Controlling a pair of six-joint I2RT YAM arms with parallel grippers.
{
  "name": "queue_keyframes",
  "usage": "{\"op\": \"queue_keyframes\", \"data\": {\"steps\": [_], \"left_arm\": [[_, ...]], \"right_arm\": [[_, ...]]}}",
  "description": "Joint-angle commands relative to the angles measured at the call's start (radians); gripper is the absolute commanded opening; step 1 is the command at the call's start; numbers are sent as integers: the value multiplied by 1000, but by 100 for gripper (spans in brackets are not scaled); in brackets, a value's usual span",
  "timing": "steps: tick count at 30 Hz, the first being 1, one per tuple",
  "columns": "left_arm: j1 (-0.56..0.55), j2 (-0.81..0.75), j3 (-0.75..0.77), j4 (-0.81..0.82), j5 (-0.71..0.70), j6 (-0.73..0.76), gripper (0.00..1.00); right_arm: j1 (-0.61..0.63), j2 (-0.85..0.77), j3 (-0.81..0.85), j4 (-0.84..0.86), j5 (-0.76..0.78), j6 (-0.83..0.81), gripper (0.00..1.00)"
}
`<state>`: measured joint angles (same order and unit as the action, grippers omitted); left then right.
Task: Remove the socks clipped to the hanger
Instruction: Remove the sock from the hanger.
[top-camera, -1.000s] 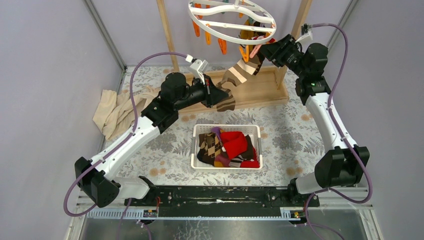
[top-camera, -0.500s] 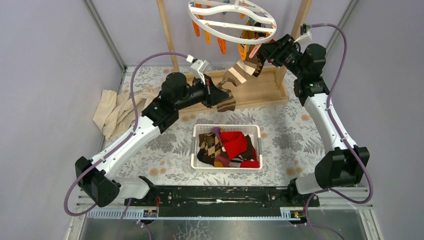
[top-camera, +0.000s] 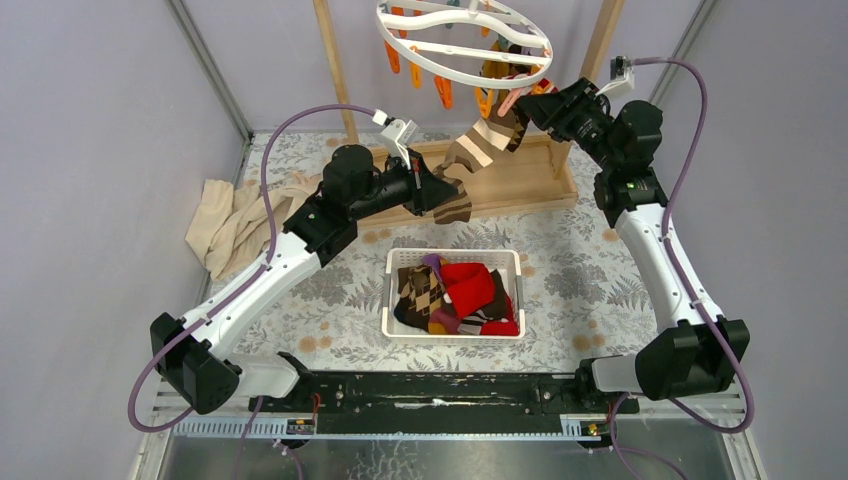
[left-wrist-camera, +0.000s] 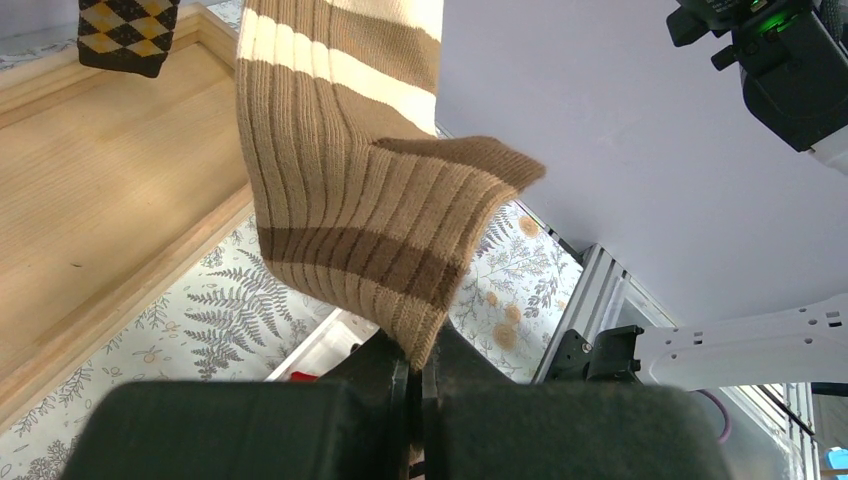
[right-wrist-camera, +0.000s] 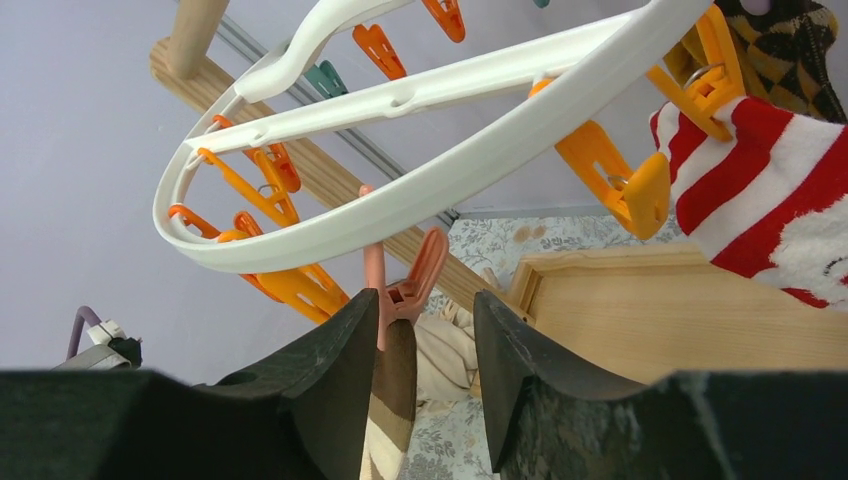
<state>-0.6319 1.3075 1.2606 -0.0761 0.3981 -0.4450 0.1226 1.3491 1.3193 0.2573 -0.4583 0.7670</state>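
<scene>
Nearest the arm bases, a white basket (top-camera: 452, 253) sits on the floral tabletop (top-camera: 580, 260). It holds a heap of loose socks (top-camera: 465, 295), red, argyle and purple, too tangled to count.

Just beyond it, the left fingers (top-camera: 437, 190) are clamped shut on the lower end of a brown striped sock (top-camera: 480, 145). In the left wrist view the lower part of that sock disappears between them. The sock runs up and to the right, stretched, to a salmon clip (right-wrist-camera: 405, 285) on the hanger (right-wrist-camera: 440, 185).

The right fingers (top-camera: 528, 100) stand apart on either side of that clip, with a gap showing on one side. Their own bulk hides most of the sock below it.

On the same ring, orange clips hold a red-and-white striped sock (right-wrist-camera: 760, 190) and an argyle sock (right-wrist-camera: 790, 50), both cut off by the picture edge. The hanger's top is out of frame in every view.

Behind lies the wooden rack base (top-camera: 520, 175), and to the far left a crumpled beige cloth (top-camera: 235, 225).
</scene>
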Motion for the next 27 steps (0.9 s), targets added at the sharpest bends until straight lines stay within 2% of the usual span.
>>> {"op": "queue_keyframes", "data": {"steps": [1, 16, 27], "left_arm": [[6, -4, 19, 23, 16, -9, 1], [6, -8, 21, 24, 17, -9, 2], [6, -9, 24, 22, 23, -8, 2]], "right_arm": [[8, -18, 2, 114, -31, 15, 47], [8, 65, 53, 152, -60, 56, 50], [11, 93, 48, 270, -80, 110, 50]]}}
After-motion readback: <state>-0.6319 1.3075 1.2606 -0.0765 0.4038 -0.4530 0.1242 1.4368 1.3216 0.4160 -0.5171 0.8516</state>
